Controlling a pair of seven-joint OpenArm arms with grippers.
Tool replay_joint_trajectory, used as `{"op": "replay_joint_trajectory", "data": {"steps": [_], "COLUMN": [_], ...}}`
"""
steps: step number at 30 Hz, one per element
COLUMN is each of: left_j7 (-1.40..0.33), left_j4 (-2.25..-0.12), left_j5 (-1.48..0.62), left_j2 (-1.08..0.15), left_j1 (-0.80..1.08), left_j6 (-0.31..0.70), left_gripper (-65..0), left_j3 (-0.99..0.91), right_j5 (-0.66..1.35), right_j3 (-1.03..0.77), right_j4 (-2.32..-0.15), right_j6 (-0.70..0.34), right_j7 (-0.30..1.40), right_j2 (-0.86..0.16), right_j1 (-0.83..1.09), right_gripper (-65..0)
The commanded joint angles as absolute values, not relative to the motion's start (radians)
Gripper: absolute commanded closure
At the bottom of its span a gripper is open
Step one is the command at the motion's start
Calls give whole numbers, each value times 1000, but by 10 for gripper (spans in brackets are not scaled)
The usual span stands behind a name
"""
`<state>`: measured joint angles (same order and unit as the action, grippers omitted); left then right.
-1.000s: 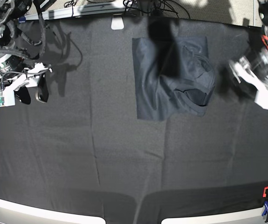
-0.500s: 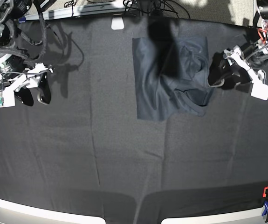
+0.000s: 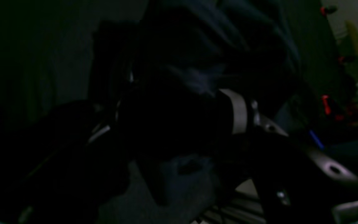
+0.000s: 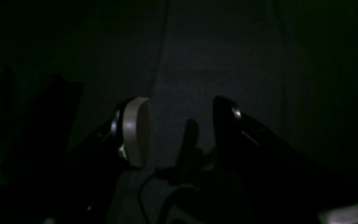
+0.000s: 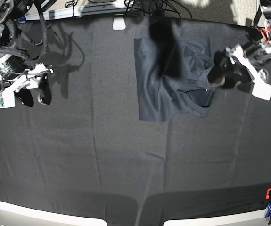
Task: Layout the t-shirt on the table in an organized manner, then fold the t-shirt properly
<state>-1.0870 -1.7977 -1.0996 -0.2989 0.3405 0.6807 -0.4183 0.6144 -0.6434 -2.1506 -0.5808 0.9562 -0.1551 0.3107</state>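
I see my left gripper (image 5: 225, 76) part open at the t-shirt (image 5: 173, 80) three-o'clock edge; right gripper (image 5: 34, 95) open, empty, over bare table (image 5: 102, 160)

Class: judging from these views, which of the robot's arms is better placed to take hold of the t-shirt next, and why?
Probably the left. The left gripper stands open at the t-shirt's edge, while the right gripper, also open, hangs far off over bare table.
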Motion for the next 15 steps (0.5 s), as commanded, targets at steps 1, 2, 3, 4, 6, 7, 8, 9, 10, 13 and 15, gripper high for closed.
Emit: {"op": "replay_joint_trajectory", "data": {"steps": [1, 2, 3, 4, 6, 7, 8, 9, 10, 13, 15], "left_j7": [-1090, -1099, -1108, -1116, -1147, -1172, -1201, -1224, -1243, -1268, -1264], "left_j4": [-1813, -1813, -1813, -1813, -1813, -1813, -1814, -1814, -1814, -1814, -1814], "left_j5": [-1131, -1131, -1133, -1139, -1193, -1248, -1312, -1367, -1411, -1443, -1440], "left_j2": [-305, -299, -293, -289, -286, -286, -286, -286, -286, -286, -286], "left_j1": [336, 336, 336, 337, 347, 355, 367, 382, 401, 459, 488], "left_j6": [685, 685, 685, 685, 685, 686, 686, 697, 698, 698, 698], "left_gripper": [-339, -335, -310, -266, -127, -47, 0, 0, 0, 0, 0], "left_j3": [-423, -422, -422, -422, -423, -424, -427, -436, -448, -519, -587], "right_j5": [632, 632, 633, 632, 632, 632, 632, 632, 632, 633, 633], "right_j3": [-648, -648, -648, -648, -648, -648, -648, -648, -648, -648, -648], "right_j4": [-2168, -2168, -2168, -2168, -2168, -2168, -2168, -2168, -2168, -2168, -2168], "right_j6": [-599, -599, -599, -599, -599, -599, -599, -599, -599, -599, -599], "right_j7": [943, 943, 943, 943, 943, 943, 942, 942, 942, 942, 942], "right_j2": [-166, -166, -165, -166, -166, -166, -166, -166, -166, -166, -166], "right_j1": [305, 305, 305, 305, 305, 305, 305, 305, 305, 305, 305], "right_gripper": [-314, -314, -314, -314, -314, -314, -314, -314, -314, -314, -314]}}
